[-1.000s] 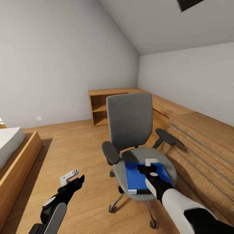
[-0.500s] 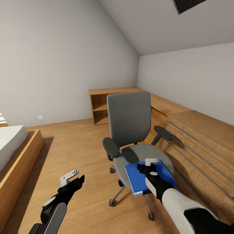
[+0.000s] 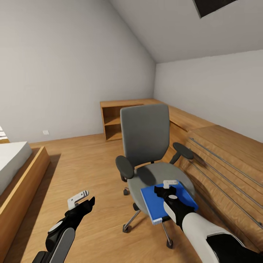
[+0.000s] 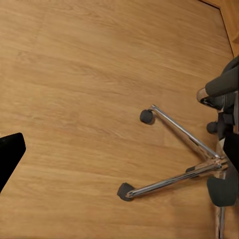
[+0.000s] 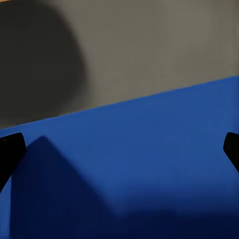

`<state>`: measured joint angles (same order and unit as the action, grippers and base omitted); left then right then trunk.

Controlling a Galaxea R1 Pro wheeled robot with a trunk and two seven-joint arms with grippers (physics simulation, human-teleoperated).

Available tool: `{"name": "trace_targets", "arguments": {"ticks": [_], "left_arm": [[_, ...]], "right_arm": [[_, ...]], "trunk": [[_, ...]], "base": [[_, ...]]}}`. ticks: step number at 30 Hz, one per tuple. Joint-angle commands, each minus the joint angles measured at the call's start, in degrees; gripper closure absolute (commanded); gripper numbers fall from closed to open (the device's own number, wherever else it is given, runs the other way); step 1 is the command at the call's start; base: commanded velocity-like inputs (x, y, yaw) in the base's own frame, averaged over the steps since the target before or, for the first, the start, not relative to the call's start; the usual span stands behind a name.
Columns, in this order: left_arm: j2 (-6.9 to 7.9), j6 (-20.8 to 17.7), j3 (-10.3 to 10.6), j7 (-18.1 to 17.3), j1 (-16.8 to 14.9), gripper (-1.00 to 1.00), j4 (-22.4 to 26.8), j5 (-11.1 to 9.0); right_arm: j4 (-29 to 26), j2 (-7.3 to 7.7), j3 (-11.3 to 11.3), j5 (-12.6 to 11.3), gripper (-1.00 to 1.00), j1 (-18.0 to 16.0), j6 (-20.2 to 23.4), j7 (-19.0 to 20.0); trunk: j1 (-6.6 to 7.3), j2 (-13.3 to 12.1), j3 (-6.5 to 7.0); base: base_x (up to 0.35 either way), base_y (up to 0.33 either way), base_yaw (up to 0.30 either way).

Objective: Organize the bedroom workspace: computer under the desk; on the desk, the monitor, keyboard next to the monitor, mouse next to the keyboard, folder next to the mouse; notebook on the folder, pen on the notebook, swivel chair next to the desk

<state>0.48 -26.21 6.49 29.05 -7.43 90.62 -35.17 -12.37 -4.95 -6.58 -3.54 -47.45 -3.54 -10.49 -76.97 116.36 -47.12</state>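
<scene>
Light-wood floor spreads under the grey swivel chair, which stands beside a low wooden shelf unit. The blue folder lies on the chair's seat, overhanging its front edge. The right gripper sits over the folder, fingers spread apart. The left gripper hangs above the floor, fingers apart.

Attic bedroom: bed, sloped ceiling
</scene>
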Motion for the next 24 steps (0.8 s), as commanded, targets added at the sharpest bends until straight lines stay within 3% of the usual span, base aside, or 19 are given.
{"name": "trace_targets", "arguments": {"ticks": [1,18,21,23,24], "left_arm": [[0.05,-0.07,0.11,0.57,-0.04,-1.00,0.09,-0.53],[0.05,-0.07,0.11,0.64,-0.04,-1.00,-0.26,-0.56],[0.05,-0.07,0.11,0.56,-0.04,-1.00,-0.26,-0.48],[0.05,-0.07,0.11,0.48,-0.04,-1.00,-0.26,-0.45],[0.05,-0.07,0.11,0.45,-0.04,-1.00,-0.26,-0.44]], "right_arm": [[1.22,0.03,-0.36,-0.59,-1.00,-0.01,-0.16,-0.34],[0.31,0.08,-0.30,-0.59,-1.00,-0.01,-1.29,-0.51],[-3.44,0.23,-0.01,-0.75,-1.00,-0.01,-0.61,-0.60],[-7.65,0.55,0.26,-1.00,-1.00,0.05,1.74,-0.63],[-11.37,1.08,0.58,-1.40,-1.00,0.14,5.46,-0.65]], "trunk": [[0.23,-0.40,0.12],[3.96,-7.21,3.17],[4.62,-8.42,3.71],[5.06,-9.22,4.07],[5.28,-9.62,4.25]], "base": [[0.000,0.000,0.000],[0.000,0.000,0.000],[0.000,0.000,0.000],[0.000,0.000,0.000],[0.000,0.000,0.000]]}}
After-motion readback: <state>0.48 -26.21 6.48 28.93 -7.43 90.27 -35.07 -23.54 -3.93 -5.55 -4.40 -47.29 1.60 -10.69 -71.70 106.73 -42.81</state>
